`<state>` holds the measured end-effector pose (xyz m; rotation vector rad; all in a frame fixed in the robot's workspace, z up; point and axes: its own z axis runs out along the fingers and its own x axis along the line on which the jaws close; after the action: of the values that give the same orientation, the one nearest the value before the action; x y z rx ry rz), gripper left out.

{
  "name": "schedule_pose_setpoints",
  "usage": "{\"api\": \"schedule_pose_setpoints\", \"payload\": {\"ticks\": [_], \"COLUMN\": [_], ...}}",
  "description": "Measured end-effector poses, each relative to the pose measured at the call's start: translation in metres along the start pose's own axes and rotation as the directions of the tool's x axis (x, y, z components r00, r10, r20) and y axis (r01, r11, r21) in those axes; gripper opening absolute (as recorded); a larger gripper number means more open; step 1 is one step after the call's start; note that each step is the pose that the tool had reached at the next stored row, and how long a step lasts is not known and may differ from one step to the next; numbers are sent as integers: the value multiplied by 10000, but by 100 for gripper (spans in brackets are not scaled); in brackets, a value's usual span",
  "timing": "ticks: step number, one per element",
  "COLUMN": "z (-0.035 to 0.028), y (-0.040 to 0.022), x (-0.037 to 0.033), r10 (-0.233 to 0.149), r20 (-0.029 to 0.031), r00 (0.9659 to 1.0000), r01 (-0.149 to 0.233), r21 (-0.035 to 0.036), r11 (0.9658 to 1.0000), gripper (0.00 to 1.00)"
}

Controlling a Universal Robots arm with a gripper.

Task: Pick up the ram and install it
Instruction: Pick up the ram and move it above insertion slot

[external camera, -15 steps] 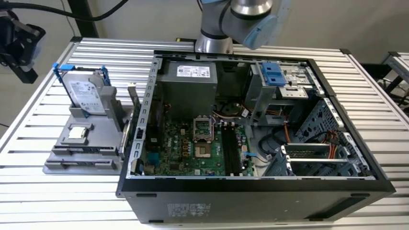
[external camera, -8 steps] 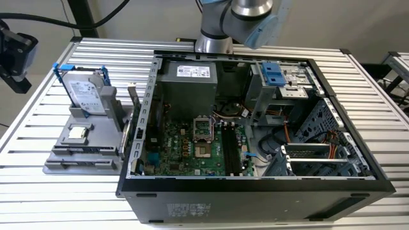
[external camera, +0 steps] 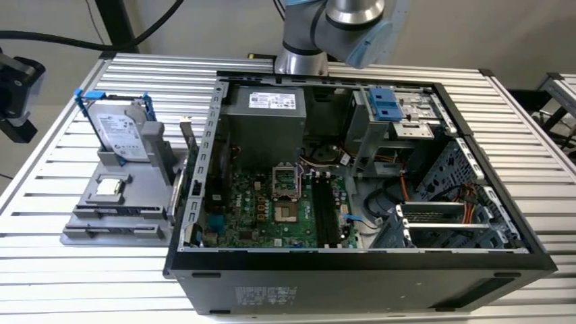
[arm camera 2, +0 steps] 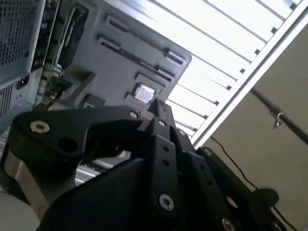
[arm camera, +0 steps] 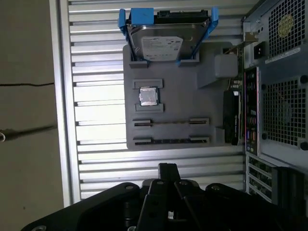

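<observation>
The ram (arm camera: 171,141) is a thin dark stick standing on edge in the grey holder tray (arm camera: 178,96), in the row closest to my gripper. A similar greenish strip (arm camera: 171,123) sits in the parallel row beside it. In the second wrist view the ram (arm camera 2: 139,60) runs across the same tray. My gripper (arm camera: 166,168) hangs above the slatted table just off the tray's edge, apart from the ram. Its black fingers meet at the tip (arm camera 2: 156,107) with nothing between them. The motherboard's black memory slots (external camera: 326,209) lie inside the open computer case (external camera: 360,260).
On the tray (external camera: 85,202) stand a silver hard drive in a blue frame (arm camera: 166,43) and a small square silver chip (arm camera: 148,96). The case wall with its vent grilles (arm camera: 284,110) rises right beside the tray. The slatted table ends at an edge (arm camera: 60,96).
</observation>
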<state>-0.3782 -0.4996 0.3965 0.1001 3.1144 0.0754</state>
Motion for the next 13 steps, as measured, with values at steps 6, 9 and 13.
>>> {"api": "schedule_pose_setpoints", "payload": {"ticks": [6,9,13], "z": [0,0,-1], "y": [0,0,0], "x": [0,0,0], "r10": [-1,-1,0], "r20": [-12,-20,-28], "r00": [10000,10000,10000], "r01": [1,1,0], "r21": [2,2,3], "r11": [10000,10000,10000], "gripper": [0,0,0]}}
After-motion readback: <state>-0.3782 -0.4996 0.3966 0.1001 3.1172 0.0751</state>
